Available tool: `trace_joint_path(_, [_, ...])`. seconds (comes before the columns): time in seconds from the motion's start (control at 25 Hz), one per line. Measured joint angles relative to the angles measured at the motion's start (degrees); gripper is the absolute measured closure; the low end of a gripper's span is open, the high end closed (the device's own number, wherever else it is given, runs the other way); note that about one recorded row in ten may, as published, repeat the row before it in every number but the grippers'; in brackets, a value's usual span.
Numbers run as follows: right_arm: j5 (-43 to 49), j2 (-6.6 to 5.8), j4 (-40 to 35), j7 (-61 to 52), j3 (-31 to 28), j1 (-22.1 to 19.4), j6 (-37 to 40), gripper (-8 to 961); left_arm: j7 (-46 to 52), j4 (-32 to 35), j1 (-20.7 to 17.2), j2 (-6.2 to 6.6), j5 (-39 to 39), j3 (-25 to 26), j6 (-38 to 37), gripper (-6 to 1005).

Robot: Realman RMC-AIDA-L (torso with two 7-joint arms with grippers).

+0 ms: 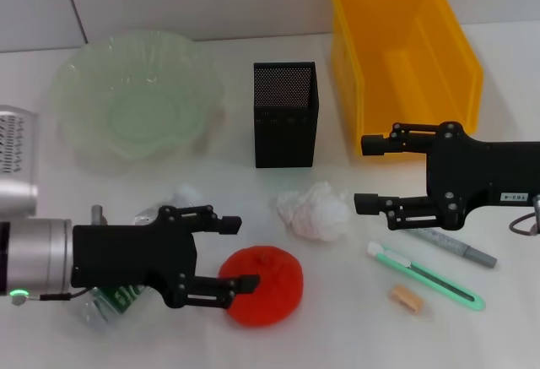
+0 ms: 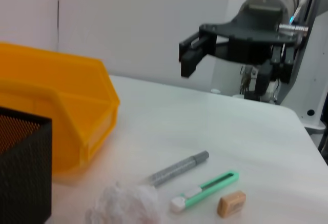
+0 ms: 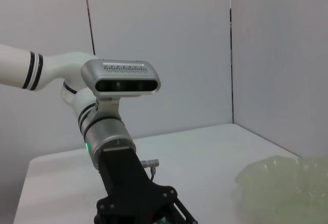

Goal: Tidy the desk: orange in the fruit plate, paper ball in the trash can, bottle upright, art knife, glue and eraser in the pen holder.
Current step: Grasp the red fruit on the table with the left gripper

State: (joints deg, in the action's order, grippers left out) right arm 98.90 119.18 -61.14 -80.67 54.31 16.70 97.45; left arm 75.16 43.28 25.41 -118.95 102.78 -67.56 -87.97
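A: Which step is in hand, going by the head view?

B: The orange, I'd judge. The left claw (image 1: 234,253) sits low at the lower left of the frame, fingers spread wide, its tips right at the round red-orange fruit (image 1: 267,285) without closing on it.

A: And where must that go?

B: Into the pale green scalloped glass fruit plate (image 1: 135,94) at the upper left, well apart from the orange. The next move calls for closing on the fruit, lifting, and carrying it up and leftward.

A: The right claw (image 1: 369,173)?

B: Open too, holding nothing, hovering at centre right just in front of the yellow plastic bin (image 1: 403,52). Below it lie the grey glue stick (image 1: 451,246), the green art knife (image 1: 426,276) and the small tan eraser (image 1: 406,298).

A: Other items?

B: The crumpled white paper ball (image 1: 314,210) lies at centre, below the black mesh pen holder (image 1: 285,114). The bottle (image 1: 114,300) lies partly hidden under the left arm.
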Motion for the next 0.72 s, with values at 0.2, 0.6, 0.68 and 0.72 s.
trace_joint_path(0.2, [0.4, 0.0, -0.3, -0.1, 0.0, 0.0, 0.0, 194, -1.8, -1.8, 0.3, -0.13, -1.2, -2.3, 1.7, 218])
trace_joint_path(0.6, [0.4, 0.0, -0.3, -0.2, -0.1, 0.0, 0.0, 195, -3.9, -4.0, 0.4, -0.19, -3.8, -6.3, 6.4, 229])
trace_joint_path(0.68, [0.4, 0.0, -0.3, -0.2, -0.1, 0.0, 0.0, 195, -3.9, -4.0, 0.4, -0.21, -4.0, -7.1, 7.0, 232])
trace_joint_path(0.72, [0.4, 0.0, -0.3, -0.2, -0.1, 0.0, 0.0, 195, -4.0, -4.4, 0.4, -0.23, -5.1, -8.9, 8.5, 233])
